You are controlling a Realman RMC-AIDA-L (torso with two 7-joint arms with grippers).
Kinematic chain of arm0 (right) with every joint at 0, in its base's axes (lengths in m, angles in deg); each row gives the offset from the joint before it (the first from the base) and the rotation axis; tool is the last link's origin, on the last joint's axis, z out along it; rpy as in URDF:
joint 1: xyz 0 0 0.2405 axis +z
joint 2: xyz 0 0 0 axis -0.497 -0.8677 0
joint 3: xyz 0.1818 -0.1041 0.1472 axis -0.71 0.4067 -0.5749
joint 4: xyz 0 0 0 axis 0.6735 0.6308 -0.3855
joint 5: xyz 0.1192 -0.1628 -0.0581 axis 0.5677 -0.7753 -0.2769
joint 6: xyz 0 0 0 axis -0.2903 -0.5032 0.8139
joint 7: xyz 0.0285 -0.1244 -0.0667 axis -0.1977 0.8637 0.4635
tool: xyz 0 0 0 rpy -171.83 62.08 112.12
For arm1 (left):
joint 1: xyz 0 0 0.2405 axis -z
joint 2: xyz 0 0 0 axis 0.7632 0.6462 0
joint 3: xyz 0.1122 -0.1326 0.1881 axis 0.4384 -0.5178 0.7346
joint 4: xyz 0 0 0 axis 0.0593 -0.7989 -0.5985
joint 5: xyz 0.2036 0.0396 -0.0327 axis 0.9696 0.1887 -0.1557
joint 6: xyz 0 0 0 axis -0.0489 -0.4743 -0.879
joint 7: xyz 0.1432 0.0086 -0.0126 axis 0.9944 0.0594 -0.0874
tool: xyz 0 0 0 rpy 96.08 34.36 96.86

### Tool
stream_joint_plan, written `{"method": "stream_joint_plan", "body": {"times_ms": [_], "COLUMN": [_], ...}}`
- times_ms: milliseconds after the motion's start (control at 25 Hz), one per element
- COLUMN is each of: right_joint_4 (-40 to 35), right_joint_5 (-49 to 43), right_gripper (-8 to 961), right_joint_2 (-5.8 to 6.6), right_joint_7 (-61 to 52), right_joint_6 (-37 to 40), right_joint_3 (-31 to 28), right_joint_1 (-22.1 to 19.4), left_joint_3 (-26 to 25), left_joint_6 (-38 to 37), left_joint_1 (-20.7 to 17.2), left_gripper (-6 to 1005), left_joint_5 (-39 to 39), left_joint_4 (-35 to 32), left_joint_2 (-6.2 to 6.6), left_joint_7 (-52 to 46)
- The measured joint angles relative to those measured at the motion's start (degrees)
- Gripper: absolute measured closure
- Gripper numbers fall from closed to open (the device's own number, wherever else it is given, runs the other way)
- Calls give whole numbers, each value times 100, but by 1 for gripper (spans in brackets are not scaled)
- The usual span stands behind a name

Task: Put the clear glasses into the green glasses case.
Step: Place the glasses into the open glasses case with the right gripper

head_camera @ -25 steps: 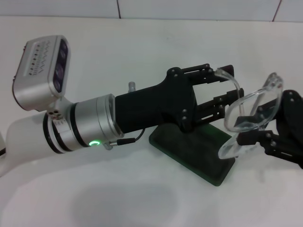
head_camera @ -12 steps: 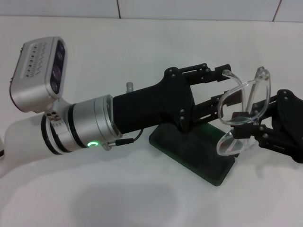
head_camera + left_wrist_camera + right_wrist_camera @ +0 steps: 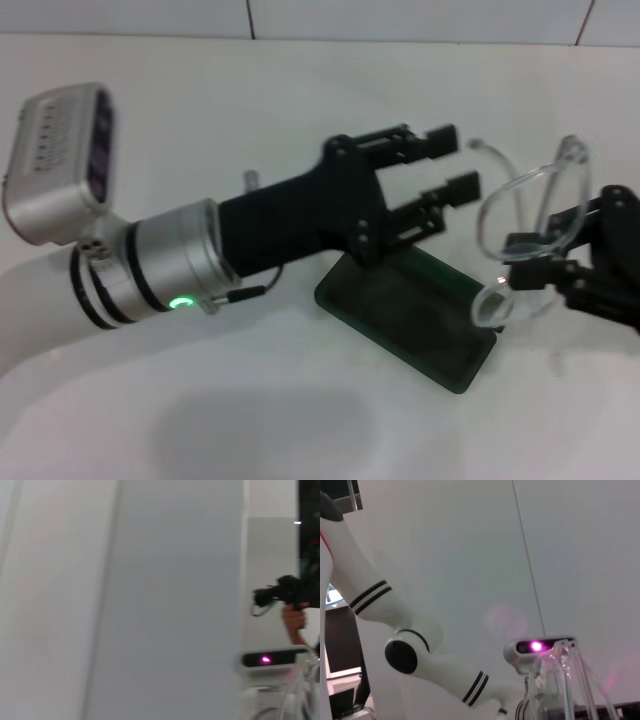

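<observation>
Glasses (image 3: 525, 235) hang in the air at the right of the head view, pinched in the right gripper (image 3: 535, 262), whose black fingers (image 3: 530, 245) clamp the clear frame near the bridge. One lens sits low by the case's right end, the other stands higher, and a clear arm curves off toward the left gripper without touching it.

Below and between the two grippers lies the case (image 3: 410, 320), dark green, flat on the white table (image 3: 300, 120); what shows of it is one flat slab with nothing on it, and whether it is shut I cannot tell.

Left gripper (image 3: 458, 165) reaches in from the left, its silver wrist and black body slanting up and to the right above the case's left end. Its two fingers are spread and hold nothing, just left of the glasses.

Right wrist view shows the clear frame (image 3: 565, 680) close up against a pale wall; the left wrist view shows mostly wall
</observation>
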Motion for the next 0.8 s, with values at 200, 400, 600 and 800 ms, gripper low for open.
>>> {"method": "stream_joint_plan", "body": {"times_ms": [200,400,600,800], "right_joint_4": [7,174,243,236], "right_joint_5": [-12,-61,-738,-1709], "right_gripper": [838,838,837,836], "right_joint_2": [40,48,-46,-78], "right_joint_7": [-1,-162,-1335,-2594], "right_joint_6": [247,144,-497,-1208], "right_joint_3": [-505,-670,-629,-444], "right_joint_1": [-59,17,559,1197], "left_joint_3": [-570,-1165,-1697,-2280], "left_joint_6": [9,11,11,10], "left_joint_1": [-203,-416,-677,-793], "left_gripper": [506,506,506,506], "left_joint_5": [-94,-84,-94,-61], "left_joint_4": [229,439,410,433], "left_joint_2": [22,40,80,108], "left_joint_7": [181,292,359,362]}}
